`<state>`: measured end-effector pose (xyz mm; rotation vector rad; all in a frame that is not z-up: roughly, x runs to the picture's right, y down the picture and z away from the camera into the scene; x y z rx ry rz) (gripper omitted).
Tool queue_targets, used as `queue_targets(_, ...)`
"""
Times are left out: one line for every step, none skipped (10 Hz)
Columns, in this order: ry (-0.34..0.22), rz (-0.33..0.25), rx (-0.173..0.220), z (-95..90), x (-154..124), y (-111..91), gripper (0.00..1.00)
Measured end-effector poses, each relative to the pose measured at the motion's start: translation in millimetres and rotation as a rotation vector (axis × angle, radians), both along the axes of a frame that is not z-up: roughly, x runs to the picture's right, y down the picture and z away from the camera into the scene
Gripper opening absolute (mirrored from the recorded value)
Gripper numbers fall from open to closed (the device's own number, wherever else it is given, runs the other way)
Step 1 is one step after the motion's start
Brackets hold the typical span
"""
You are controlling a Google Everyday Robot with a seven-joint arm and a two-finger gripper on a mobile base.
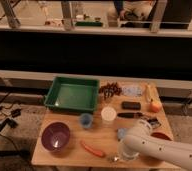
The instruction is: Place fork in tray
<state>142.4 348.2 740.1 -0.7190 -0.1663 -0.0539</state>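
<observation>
One arm works at the front edge of a cluttered table (pixel 71 129), well apart from the green tray (pixel 53 94).
Camera view: the white arm enters from the lower right, and its gripper (pixel 119 156) points down near the table's front edge, right of the orange carrot-shaped item (pixel 93 149). The fork (pixel 113 159) shows only as a small bright glint at the gripper's tip. The gripper is closed, but whether it holds the fork cannot be told. The tray sits far left, beyond the purple bowl (pixel 55 136).

Plastic tray (pixel 52 95), wooden table (pixel 65 117), seemingly glossy white gripper (pixel 118 157) at table's front
</observation>
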Motion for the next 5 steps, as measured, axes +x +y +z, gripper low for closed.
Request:
queue_targets(-0.005,0.000,0.002,-1.0,0,0,0.01)
queue_targets(-0.013,0.001,0.007,-3.5,0,-1,0.01)
queue_targets(-0.026,0.000,0.016,-9.9,-2,-7,0.01)
queue_targets(-0.036,-0.001,0.027,-16.5,-4,-12,0.01)
queue_targets(-0.045,-0.001,0.037,-21.5,-6,-16,0.01)
